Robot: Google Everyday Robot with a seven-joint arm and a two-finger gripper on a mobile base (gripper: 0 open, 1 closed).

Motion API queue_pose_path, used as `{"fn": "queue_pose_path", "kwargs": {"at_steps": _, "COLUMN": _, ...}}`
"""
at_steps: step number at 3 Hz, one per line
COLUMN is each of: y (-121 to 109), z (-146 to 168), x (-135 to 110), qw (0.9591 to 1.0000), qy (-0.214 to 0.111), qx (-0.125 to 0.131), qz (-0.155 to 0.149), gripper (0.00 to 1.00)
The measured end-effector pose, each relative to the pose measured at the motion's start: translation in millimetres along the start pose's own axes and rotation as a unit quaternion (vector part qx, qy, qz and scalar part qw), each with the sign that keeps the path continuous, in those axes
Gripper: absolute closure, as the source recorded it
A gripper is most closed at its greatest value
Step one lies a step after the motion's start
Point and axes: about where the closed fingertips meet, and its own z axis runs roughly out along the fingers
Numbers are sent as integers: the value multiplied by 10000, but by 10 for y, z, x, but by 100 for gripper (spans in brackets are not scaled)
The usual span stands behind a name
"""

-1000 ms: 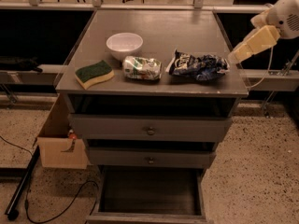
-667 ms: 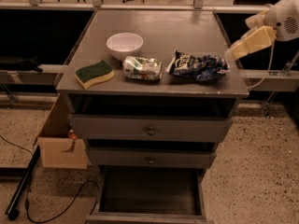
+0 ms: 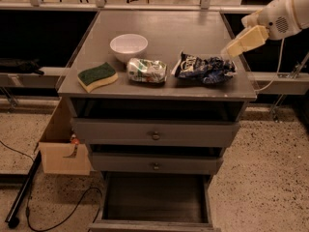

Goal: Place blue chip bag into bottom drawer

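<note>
Chip bag (image 3: 203, 67): dark blue foil, white lettering, wrinkled; lies flat on the right part of the cabinet top (image 3: 164, 25), near the front edge, long side running left to right. Gripper (image 3: 231, 49): cream-coloured, at the end of a white arm (image 3: 285, 13) that enters from the upper right; it slants down and to the left, with its tip above the right end of the chip bag, at the cabinet's right edge. Whether it touches the bag cannot be told, and whether it is spread or pressed together cannot be told either; nothing is seen held in it. Bottom drawer (image 3: 154, 199): lowest of three, pulled out toward the camera, dark inside, below the other two drawers and well apart from the bag. Middle drawer (image 3: 155, 166) and top drawer (image 3: 155, 135): grey fronts, one round knob each; both sit slightly out from the frame. Packet (image 3: 147, 70): green and white, crumpled, just left of the chip bag, with a small gap between them. Bowl (image 3: 129, 46): white, upright, behind the packet and a little to its left. Sponge (image 3: 97, 76): green top, yellow underside, at the front left corner of the top. Cardboard box (image 3: 63, 151): on the speckled floor against the cabinet's left side. Cable (image 3: 58, 216): black, looping on the floor at lower left.
</note>
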Motion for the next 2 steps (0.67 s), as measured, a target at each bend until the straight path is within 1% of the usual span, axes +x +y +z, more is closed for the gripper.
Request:
{"fn": "queue_pose_path", "kwargs": {"at_steps": 1, "y": -101, "z": 159, "x": 122, "qw": 9996, "qy": 292, "qx": 63, "qz": 24, "gripper": 0}}
{"fn": "queue_pose_path", "kwargs": {"at_steps": 2, "y": -203, "z": 282, "x": 305, "qw": 9982, "qy": 561, "qx": 135, "qz": 143, "gripper": 0}}
